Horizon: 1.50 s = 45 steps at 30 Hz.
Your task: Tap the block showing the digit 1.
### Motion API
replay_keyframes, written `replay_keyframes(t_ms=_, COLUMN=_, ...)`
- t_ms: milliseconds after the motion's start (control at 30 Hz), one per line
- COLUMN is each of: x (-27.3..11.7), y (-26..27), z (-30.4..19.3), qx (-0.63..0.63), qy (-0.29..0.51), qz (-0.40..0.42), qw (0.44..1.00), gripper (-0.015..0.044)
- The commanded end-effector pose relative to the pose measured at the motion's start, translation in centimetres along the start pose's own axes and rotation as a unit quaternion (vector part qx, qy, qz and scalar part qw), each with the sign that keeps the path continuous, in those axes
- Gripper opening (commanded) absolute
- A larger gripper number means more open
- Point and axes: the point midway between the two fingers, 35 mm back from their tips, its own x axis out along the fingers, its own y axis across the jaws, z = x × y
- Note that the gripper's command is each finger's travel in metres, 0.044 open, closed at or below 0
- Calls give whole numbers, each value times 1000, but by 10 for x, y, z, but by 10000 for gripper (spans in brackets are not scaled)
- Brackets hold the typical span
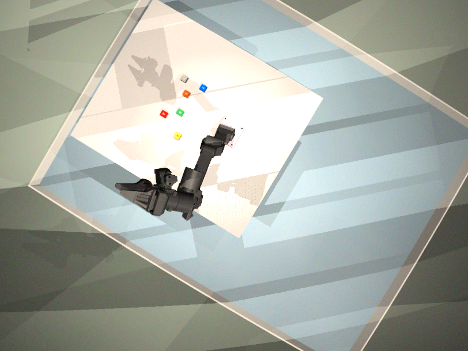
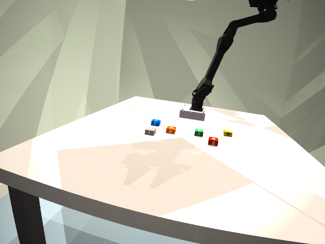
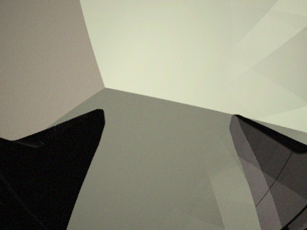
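Observation:
The grey block (image 1: pixel 184 78) (image 2: pixel 150 131) shows the digit 1 and lies flat on the table (image 1: pixel 249 68) (image 2: pixel 81 135). My gripper (image 1: pixel 118 188) (image 3: pixel 169 119) is open and empty, raised high and far from the grey block, past the table's edge in the top view. Its fingers stand wide apart in the wrist view, with only walls and ceiling behind them. In the exterior view the fingertips are cut off at the top right.
Near the grey block lie a blue block (image 1: pixel 203 87) (image 2: pixel 155 122) with 7 and an orange block (image 1: pixel 186 94) (image 2: pixel 171 130) with 2. Farther off are green (image 1: pixel 180 112) (image 2: pixel 199 132), red (image 1: pixel 163 113) (image 2: pixel 213 141) and yellow (image 1: pixel 177 136) (image 2: pixel 227 133) blocks.

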Motion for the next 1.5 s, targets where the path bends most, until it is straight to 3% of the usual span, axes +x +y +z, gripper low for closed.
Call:
replay_keyframes(t_ms=0, x=2, y=-1, z=-1, qx=-8, qy=0, qz=2, qw=1000, gripper=400)
replay_keyframes(t_ms=200, x=57, y=-55, z=-17, qx=-257, qy=9, qz=36, qw=966, gripper=400)
replay_keyframes(t_ms=400, x=119, y=-148, z=-2, qx=-505, qy=45, qz=14, qw=862, gripper=400)
replay_keyframes(t_ms=600, x=160, y=-248, z=53, qx=-670, qy=102, qz=-56, qw=733, gripper=400)
replay_keyframes(t_ms=800, x=172, y=-336, z=137, qx=-762, qy=171, qz=-152, qw=606, gripper=400)
replay_keyframes(t_ms=1133, x=124, y=-441, z=306, qx=-784, qy=297, qz=-337, qw=428, gripper=400)
replay_keyframes(t_ms=1467, x=-10, y=-480, z=459, qx=-663, qy=422, qz=-529, qw=320, gripper=400)
